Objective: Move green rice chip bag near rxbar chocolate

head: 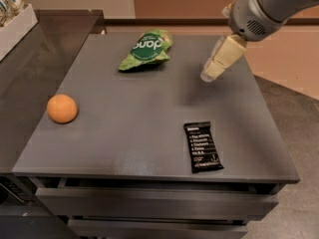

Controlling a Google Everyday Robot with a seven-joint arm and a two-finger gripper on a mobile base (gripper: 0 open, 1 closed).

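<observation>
The green rice chip bag (145, 49) lies at the far middle of the grey table top (124, 123), crinkled, with a dark green oval and white letters. The rxbar chocolate (203, 146), a flat black wrapper with white text, lies near the front right edge. The gripper (212, 71) hangs above the table's right side, to the right of the bag and well behind the bar. It holds nothing.
A round orange fruit (62, 108) sits near the left edge. A darker counter (30, 68) adjoins the table on the left, with a white bin of packets (15, 19) at the far left. Drawers (154, 203) run below the front edge.
</observation>
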